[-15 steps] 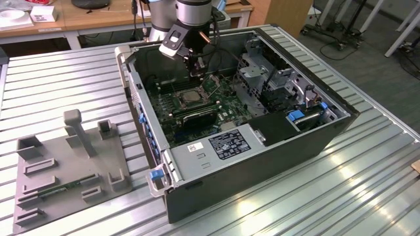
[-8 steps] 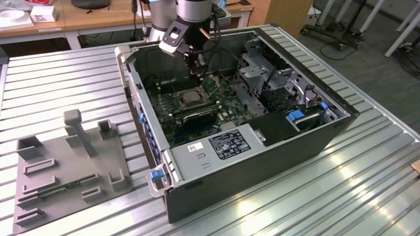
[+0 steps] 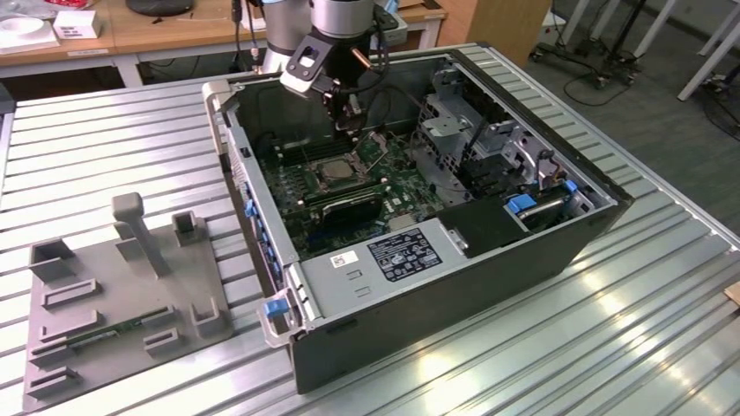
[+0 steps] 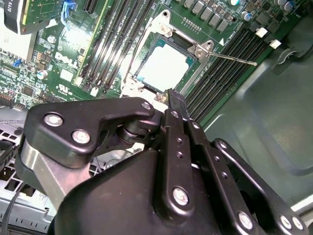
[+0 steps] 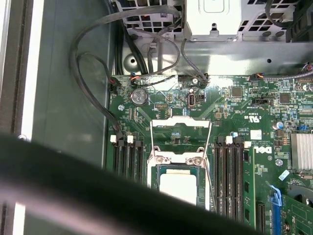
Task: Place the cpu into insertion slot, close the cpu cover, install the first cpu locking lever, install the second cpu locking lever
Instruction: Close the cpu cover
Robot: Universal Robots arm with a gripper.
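Gripper (image 3: 343, 124) pointing down, fingers (image 4: 175, 104) together

Pale silver cpu (image 4: 165, 66), silvery cpu cover (image 5: 182, 119), green motherboard (image 5: 234, 105), ribbed grey table (image 3: 116, 147), black case (image 3: 463, 303)
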